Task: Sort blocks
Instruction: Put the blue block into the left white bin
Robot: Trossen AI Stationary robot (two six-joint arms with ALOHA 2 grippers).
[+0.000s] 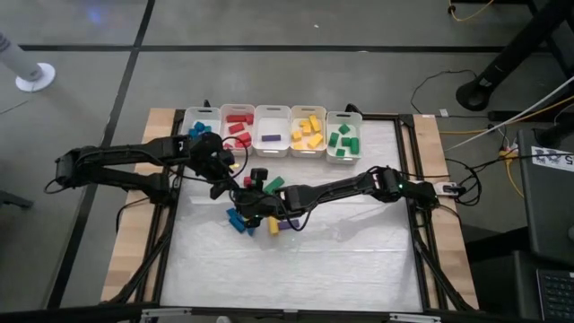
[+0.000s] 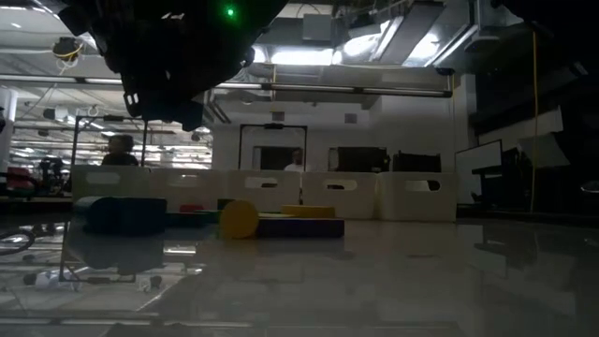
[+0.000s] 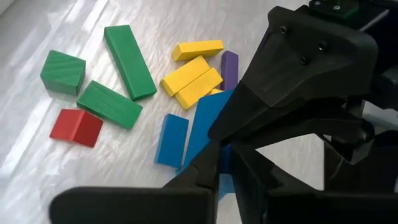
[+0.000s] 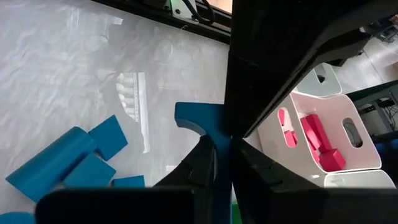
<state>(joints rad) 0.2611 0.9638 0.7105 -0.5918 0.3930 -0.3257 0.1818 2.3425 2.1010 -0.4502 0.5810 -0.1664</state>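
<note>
A blue arch block (image 4: 198, 118) hangs above the table where my two grippers meet (image 1: 244, 188). My right gripper (image 4: 221, 142) is shut on it. My left gripper (image 3: 225, 171) is shut as well, and its dark body (image 4: 273, 62) fills the right wrist view beside the arch. Below them, loose blocks lie flat on the white table: green bars (image 3: 127, 59), a red one (image 3: 76, 127), yellow ones (image 3: 193, 78), a purple one (image 3: 229, 65) and blue ones (image 3: 171, 140). My right gripper pinches one end of the blue arch (image 4: 212, 124) between its two fingers, which slant down from the table's right side. The arch is lifted clear of the table and sticks out sideways from the fingers. My left gripper has a sliver of blue (image 3: 227, 163) between its shut fingers. It slants down from the table's left side. The right arm's gripper (image 3: 298, 81) stands in front, so the part it has cannot be told.
Five white bins stand in a row at the table's far edge: blue (image 1: 201, 126), red (image 1: 238, 127), purple (image 1: 272, 133), yellow (image 1: 308, 133) and green (image 1: 343, 136) blocks lie in them. The white table's near half (image 1: 305, 269) holds no blocks.
</note>
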